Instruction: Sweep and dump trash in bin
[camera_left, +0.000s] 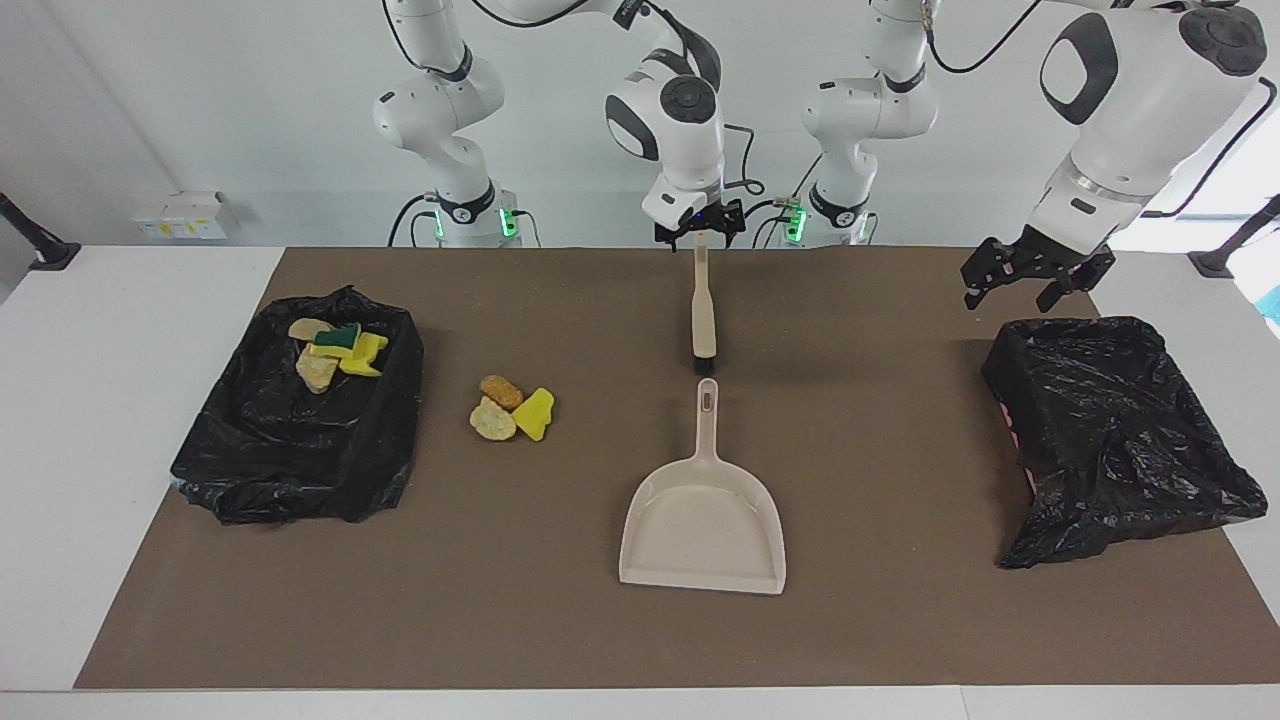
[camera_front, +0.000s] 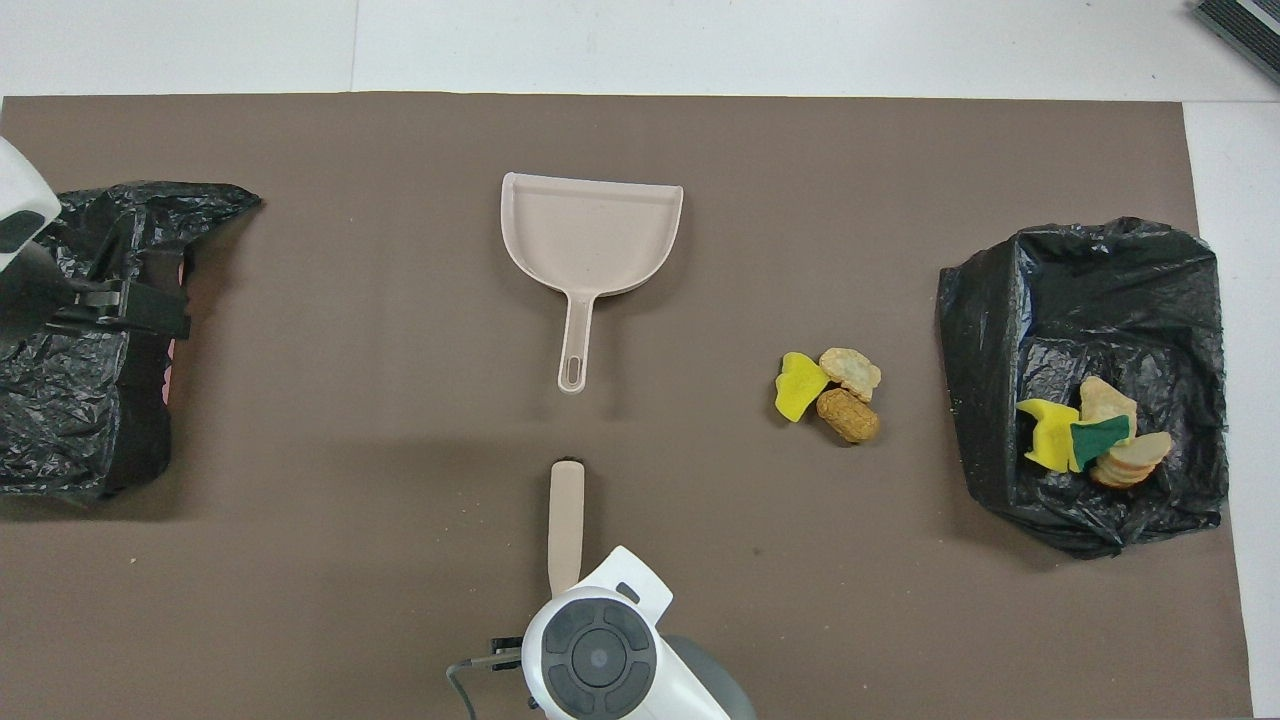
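Note:
Three loose trash scraps, yellow, tan and orange-brown, lie on the brown mat between the dustpan and the black-lined bin at the right arm's end. Several more scraps lie inside that bin. The beige dustpan lies flat at mid-table with its handle toward the robots. A beige brush lies on the mat in line with it. My right gripper hangs open over the brush handle's end, holding nothing. My left gripper waits open.
A second bin under a crumpled black bag stands at the left arm's end of the table, below the left gripper. The brown mat covers most of the white table. A cable hangs from the right wrist.

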